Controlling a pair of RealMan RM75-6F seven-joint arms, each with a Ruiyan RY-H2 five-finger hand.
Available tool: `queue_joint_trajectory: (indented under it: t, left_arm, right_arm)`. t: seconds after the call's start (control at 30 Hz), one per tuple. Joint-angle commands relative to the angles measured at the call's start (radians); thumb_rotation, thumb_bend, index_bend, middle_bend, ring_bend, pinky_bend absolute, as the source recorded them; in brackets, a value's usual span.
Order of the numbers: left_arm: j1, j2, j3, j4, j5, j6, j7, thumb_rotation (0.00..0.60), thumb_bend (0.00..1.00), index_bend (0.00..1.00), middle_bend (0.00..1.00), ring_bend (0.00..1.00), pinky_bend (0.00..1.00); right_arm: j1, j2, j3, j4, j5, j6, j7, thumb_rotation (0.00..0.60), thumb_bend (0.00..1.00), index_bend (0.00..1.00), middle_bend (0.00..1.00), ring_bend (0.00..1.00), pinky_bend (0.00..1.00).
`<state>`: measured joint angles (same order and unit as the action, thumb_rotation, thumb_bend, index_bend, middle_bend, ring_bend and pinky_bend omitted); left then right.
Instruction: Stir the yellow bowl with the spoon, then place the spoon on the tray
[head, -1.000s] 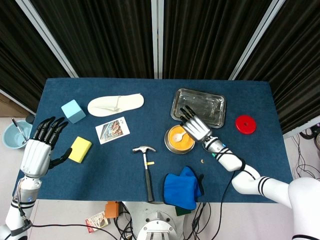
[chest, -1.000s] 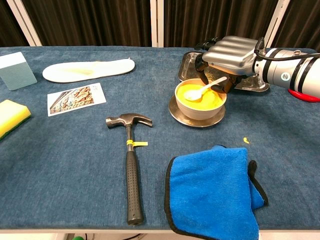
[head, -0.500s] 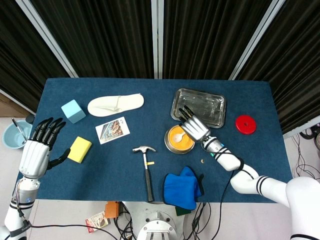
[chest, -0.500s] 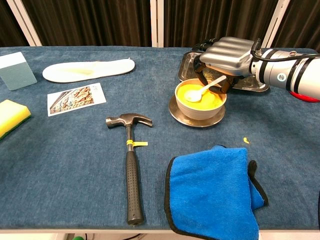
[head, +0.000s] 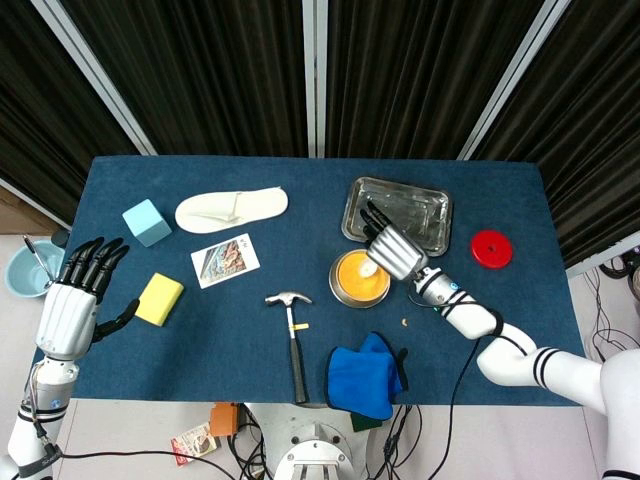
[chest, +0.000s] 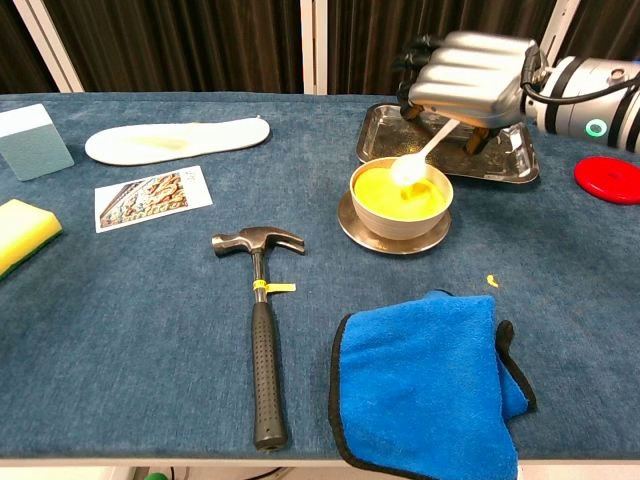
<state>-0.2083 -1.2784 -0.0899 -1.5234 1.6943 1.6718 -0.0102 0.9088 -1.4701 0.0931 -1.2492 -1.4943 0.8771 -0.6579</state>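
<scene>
Dark curtains hung behind the blue table (head: 300, 340). One yellow bowl (chest: 399, 196), filled with yellow, sat on a saucer just at 6 o'clock of one steel tray (chest: 507, 160), which looked bare. One white spoon (chest: 419, 157), gripped by the right hand (chest: 468, 82), slanted down with its tip over the bowl. At the table's 9 o'clock edge the left hand (head: 73, 305) hovered with fingers spread, holding nothing. One hammer (chest: 260, 320) and one blue cloth (chest: 425, 380) lay toward 6 o'clock.

The blue table (head: 300, 170) carries tray (head: 397, 213), hammer (head: 293, 335), cloth (head: 362, 378), slipper (head: 231, 209), sponge (head: 160, 298).
</scene>
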Motion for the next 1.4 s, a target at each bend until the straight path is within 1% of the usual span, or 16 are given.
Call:
queue_joint_trajectory:
  t: [0.03, 0.17, 0.33, 0.5, 0.7, 0.87, 1.0, 1.2, 1.4]
  left_arm:
    - [0.002, -0.001, 0.002, 0.0, 0.0, 0.0, 0.0, 0.6, 0.24, 0.11, 0.11, 0.08, 0.13]
    - [0.008, -0.006, 0.004, 0.008, -0.005, 0.004, -0.009, 0.6, 0.24, 0.11, 0.11, 0.08, 0.13]
    - [0.015, -0.011, 0.007, 0.024, -0.009, 0.008, -0.022, 0.6, 0.24, 0.11, 0.11, 0.08, 0.13]
    - [0.021, -0.019, 0.01, 0.04, -0.014, 0.011, -0.037, 0.6, 0.24, 0.11, 0.11, 0.08, 0.13]
    - [0.025, -0.028, 0.011, 0.059, -0.019, 0.012, -0.055, 0.6, 0.24, 0.11, 0.11, 0.08, 0.13]
    - [0.025, -0.034, 0.011, 0.072, -0.019, 0.012, -0.064, 0.6, 0.24, 0.11, 0.11, 0.08, 0.13]
    - [0.025, -0.036, 0.011, 0.075, -0.017, 0.013, -0.068, 0.6, 0.24, 0.11, 0.11, 0.08, 0.13]
    - [0.023, -0.036, 0.011, 0.073, -0.018, 0.006, -0.067, 0.6, 0.24, 0.11, 0.11, 0.08, 0.13]
    - [0.021, -0.032, 0.01, 0.06, -0.015, 0.003, -0.055, 0.6, 0.24, 0.11, 0.11, 0.08, 0.13]
  right_arm:
    - [0.047, 0.072, -0.008, -0.065, -0.011, -0.062, -0.226, 0.6, 0.5, 0.67, 0.29, 0.07, 0.06]
    - [0.074, 0.064, -0.008, -0.064, 0.017, -0.113, -0.352, 0.6, 0.51, 0.68, 0.29, 0.08, 0.07]
    - [0.093, 0.03, -0.011, -0.043, 0.033, -0.131, -0.442, 0.6, 0.51, 0.69, 0.29, 0.08, 0.08]
    - [0.111, -0.012, -0.018, -0.018, 0.044, -0.148, -0.486, 0.6, 0.51, 0.7, 0.29, 0.08, 0.08]
    - [0.12, -0.05, -0.025, 0.003, 0.048, -0.147, -0.485, 0.6, 0.51, 0.71, 0.29, 0.08, 0.09]
    - [0.106, -0.068, -0.026, -0.004, 0.052, -0.118, -0.431, 0.6, 0.51, 0.72, 0.29, 0.08, 0.09]
    - [0.084, -0.078, -0.02, -0.01, 0.061, -0.082, -0.36, 0.6, 0.51, 0.72, 0.3, 0.08, 0.09]
    - [0.043, -0.087, -0.006, -0.025, 0.094, -0.044, -0.193, 0.6, 0.51, 0.73, 0.3, 0.08, 0.09]
    - [0.011, -0.081, 0.005, -0.015, 0.093, 0.005, -0.058, 0.6, 0.51, 0.74, 0.3, 0.08, 0.09]
